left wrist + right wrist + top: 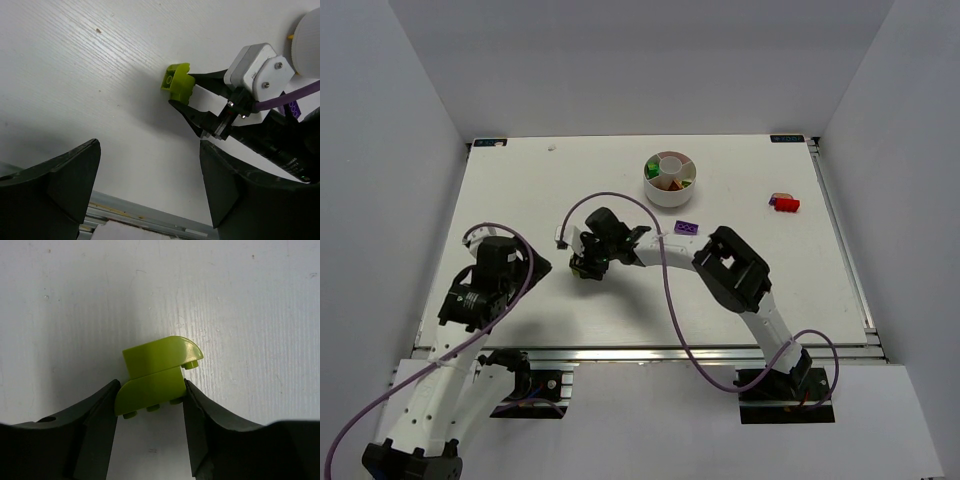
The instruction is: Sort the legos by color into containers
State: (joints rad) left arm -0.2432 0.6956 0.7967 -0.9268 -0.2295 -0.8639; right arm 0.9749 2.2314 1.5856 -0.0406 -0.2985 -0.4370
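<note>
My right gripper [586, 268] is shut on a yellow-green lego [159, 375], with one finger against each side, low over the table left of centre. The left wrist view shows that lego [177, 83] between the right fingers. My left gripper [150, 165] is open and empty, just left of the right gripper, and is seen from above [534, 264]. The round white dish [670, 192] stands at the back centre with green, orange and red legos in its wedges. A purple lego [687, 228] lies in front of the dish. A red lego [786, 204] lies at the right.
A small purple and orange piece [777, 198] touches the red lego. A purple cable [665, 290] loops over the right arm. The metal rail of the table's near edge [150, 217] runs below the left fingers. Grey walls enclose the table.
</note>
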